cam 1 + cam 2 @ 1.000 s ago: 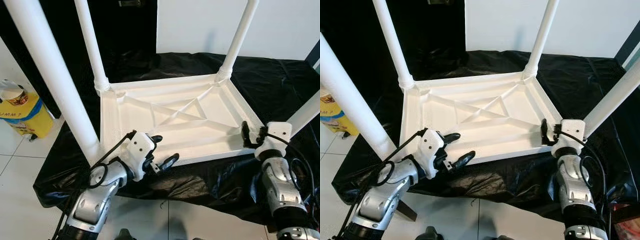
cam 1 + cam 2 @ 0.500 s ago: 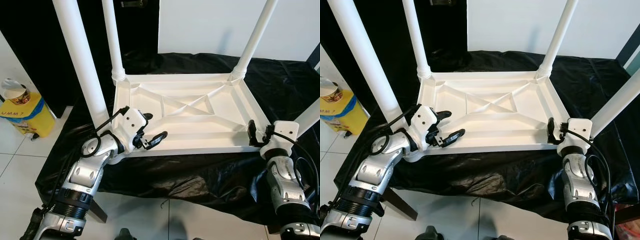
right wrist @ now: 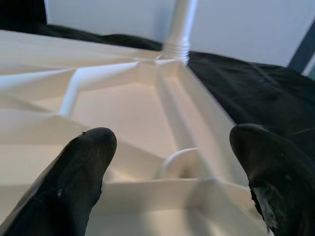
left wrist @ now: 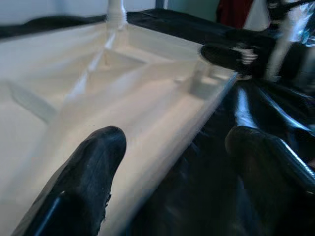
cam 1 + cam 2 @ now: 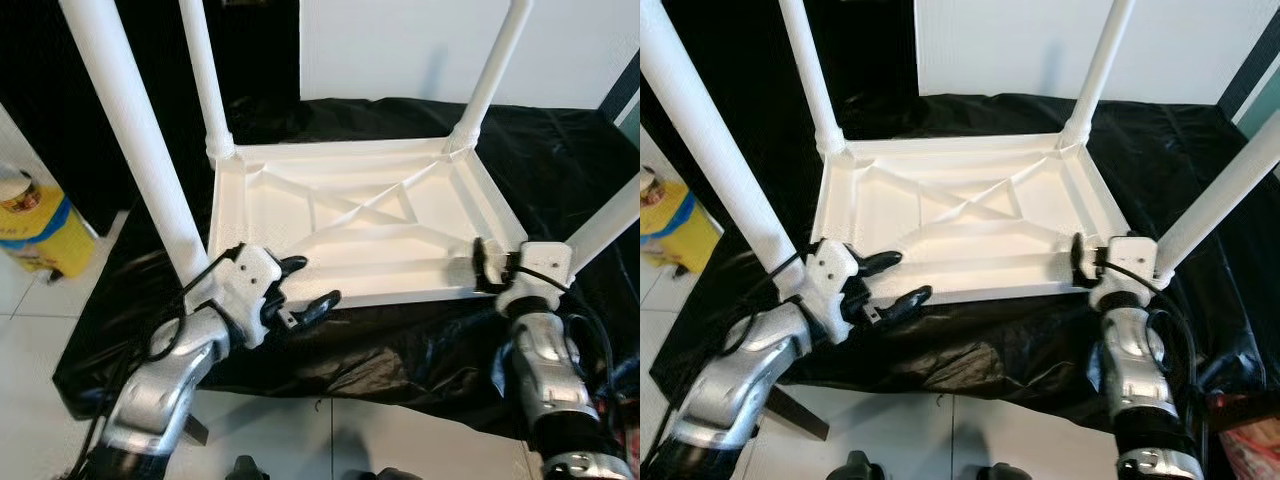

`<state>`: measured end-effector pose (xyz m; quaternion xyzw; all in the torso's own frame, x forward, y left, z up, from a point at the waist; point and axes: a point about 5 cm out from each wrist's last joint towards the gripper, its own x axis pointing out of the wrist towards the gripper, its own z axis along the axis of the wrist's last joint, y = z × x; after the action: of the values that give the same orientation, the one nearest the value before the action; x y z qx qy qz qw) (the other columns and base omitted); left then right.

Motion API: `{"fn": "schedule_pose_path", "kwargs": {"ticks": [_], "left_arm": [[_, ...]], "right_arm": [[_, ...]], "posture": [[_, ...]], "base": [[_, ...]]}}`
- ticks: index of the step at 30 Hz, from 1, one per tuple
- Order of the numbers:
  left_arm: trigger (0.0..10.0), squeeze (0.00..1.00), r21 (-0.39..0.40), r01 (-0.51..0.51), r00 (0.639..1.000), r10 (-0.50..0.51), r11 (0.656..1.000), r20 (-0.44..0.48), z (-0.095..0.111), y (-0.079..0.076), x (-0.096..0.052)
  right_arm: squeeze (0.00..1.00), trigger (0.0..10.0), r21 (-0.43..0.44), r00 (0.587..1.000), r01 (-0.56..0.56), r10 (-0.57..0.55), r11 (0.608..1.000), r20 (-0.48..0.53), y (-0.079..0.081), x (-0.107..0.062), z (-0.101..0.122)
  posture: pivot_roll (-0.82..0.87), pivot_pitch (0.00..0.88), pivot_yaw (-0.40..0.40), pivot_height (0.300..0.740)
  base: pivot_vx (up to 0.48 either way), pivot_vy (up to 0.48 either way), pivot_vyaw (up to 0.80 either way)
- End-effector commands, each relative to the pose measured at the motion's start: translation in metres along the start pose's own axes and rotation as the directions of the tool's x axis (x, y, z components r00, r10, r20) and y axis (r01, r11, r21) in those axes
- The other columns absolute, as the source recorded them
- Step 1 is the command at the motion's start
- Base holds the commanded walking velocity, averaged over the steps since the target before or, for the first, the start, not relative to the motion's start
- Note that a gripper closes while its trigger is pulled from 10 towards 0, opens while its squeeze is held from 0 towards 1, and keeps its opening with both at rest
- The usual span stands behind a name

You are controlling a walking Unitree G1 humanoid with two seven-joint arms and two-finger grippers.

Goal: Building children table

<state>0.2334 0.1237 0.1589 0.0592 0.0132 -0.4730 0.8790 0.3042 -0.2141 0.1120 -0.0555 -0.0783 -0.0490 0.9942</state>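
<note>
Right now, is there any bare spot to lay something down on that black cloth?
Yes: the black cloth right of the upturned table, past its far-right leg. The near edge is crowded: left gripper and right gripper sit there.

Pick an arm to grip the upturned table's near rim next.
Left, probably. The left end effector is open with fingers straddling the table's near rim. The right end effector sits at the corner by a leg.

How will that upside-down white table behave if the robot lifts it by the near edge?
The table looks like stiff ribbed plastic, so probably light and rigid. Its tall legs stand upward, so it may tip. The glossy black sheet under it could let it slide.
</note>
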Motion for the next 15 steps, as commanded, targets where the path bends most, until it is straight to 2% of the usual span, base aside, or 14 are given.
{"fn": "schedule_pose_path", "kwargs": {"ticks": [1,3,4,5,6,8,9,12,13,14,15], "left_arm": [[10.0,0.0,-0.034,-0.02,1.0,0.02,0.999,0.002,0.001,-0.002,-0.011],[10.0,0.0,-0.046,-0.028,1.0,0.028,0.999,0.0,0.001,-0.002,-0.016],[10.0,0.0,-0.053,-0.039,0.999,0.039,0.998,-0.01,0.001,-0.001,-0.025],[10.0,0.0,-0.053,-0.039,0.999,0.039,0.998,-0.01,0.001,-0.001,-0.025],[10.0,0.0,-0.059,-0.047,0.999,0.045,0.997,-0.024,0.002,-0.001,-0.033],[10.0,0.0,-0.059,-0.047,0.999,0.045,0.997,-0.024,0.002,-0.001,-0.033],[10.0,0.0,-0.067,-0.07,0.996,0.066,0.995,-0.066,0.003,0.005,-0.057],[10.0,0.0,-0.077,-0.082,0.994,0.075,0.994,-0.078,0.004,0.006,-0.065],[10.0,0.0,-0.085,-0.094,0.992,0.086,0.992,-0.092,0.004,0.012,-0.077],[10.0,0.0,-0.085,-0.094,0.992,0.086,0.992,-0.092,0.004,0.012,-0.077],[10.0,0.0,-0.086,-0.111,0.989,0.101,0.99,-0.11,0.004,0.019,-0.088]], "right_arm": [[0.0,10.0,0.003,0.998,-0.06,0.06,0.998,-0.027,0.011,0.001,-0.005],[0.0,10.0,0.007,0.996,-0.086,0.087,0.996,-0.031,0.016,0.002,-0.005],[0.0,10.0,0.012,0.992,-0.117,0.117,0.993,-0.037,0.021,0.003,-0.006],[0.0,10.0,0.012,0.992,-0.117,0.117,0.993,-0.037,0.021,0.003,-0.006],[0.0,10.0,0.015,0.989,-0.139,0.139,0.99,-0.044,0.024,0.004,-0.007],[0.0,10.0,0.015,0.989,-0.139,0.139,0.99,-0.044,0.024,0.004,-0.007],[0.0,10.0,0.015,0.978,-0.199,0.2,0.98,-0.059,0.032,0.003,-0.009],[0.0,10.0,0.014,0.974,-0.219,0.219,0.976,-0.063,0.034,0.002,-0.01],[0.0,10.0,0.014,0.968,-0.242,0.242,0.97,-0.069,0.037,0.0,-0.011],[0.0,10.0,0.014,0.968,-0.242,0.242,0.97,-0.069,0.037,0.0,-0.011],[0.0,10.0,0.016,0.962,-0.262,0.262,0.965,-0.074,0.04,-0.002,-0.012]], "posture": [[0.1,0.094,-0.096,0.74],[0.1,0.094,-0.096,0.74],[0.11,0.093,-0.107,0.74],[0.11,0.093,-0.107,0.74],[0.12,0.091,-0.112,0.74],[0.12,0.091,-0.112,0.74],[0.12,0.086,-0.118,0.74],[0.12,0.084,-0.12,0.74],[0.13,0.078,-0.119,0.74],[0.13,0.078,-0.119,0.74],[0.13,0.076,-0.117,0.74]], "base": [[0.0,0.0,0.0],[0.0,0.0,0.0],[0.0,0.0,0.0],[0.0,0.0,0.0],[0.0,0.0,0.0],[0.0,0.0,0.0],[0.0,0.0,0.0],[0.0,0.0,0.0],[0.0,0.0,0.0],[0.0,0.0,0.0],[0.0,0.0,0.0]]}}
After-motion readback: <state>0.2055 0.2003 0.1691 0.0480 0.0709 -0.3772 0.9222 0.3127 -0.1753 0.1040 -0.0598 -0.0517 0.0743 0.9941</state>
